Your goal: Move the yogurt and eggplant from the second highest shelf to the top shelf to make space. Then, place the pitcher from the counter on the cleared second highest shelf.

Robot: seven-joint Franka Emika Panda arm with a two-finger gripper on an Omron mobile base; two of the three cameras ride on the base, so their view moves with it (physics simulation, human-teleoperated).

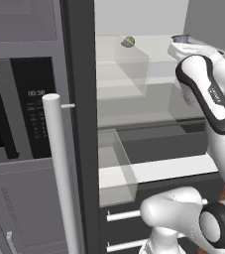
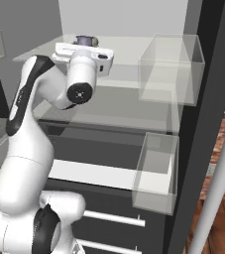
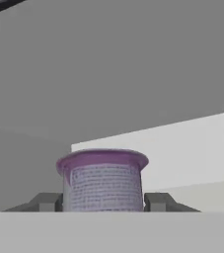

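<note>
Gripping the yogurt [image 3: 102, 180] between its two dark fingertips, the gripper [image 3: 102, 201] has the lavender cup pinched at both sides in the hand view, a tip pressed against the cup wall at 9 o'clock and the other at 3 o'clock. From the right base view the white hand sits high in the fridge, at about 11 o'clock of the picture, with the cup's purple rim peeking just above it at the level of the top shelf [image 2: 129, 47], the pale whitish pane. Below that lies the second highest shelf [image 2: 119, 106], the darker tinted pane, with nothing visible on its bare part. Farther in, the left base view shows the eggplant [image 1: 128, 41], a small olive-green lump, resting at 12 o'clock on the top pane toward its back. By my reading the eggplant is already moved and the yogurt transfer is the step in hand, near its end. Whether the cup's base touches the pane I cannot tell. The next move calls for lowering it onto the glass, well apart from the eggplant, releasing it, then withdrawing for the pitcher.
</note>
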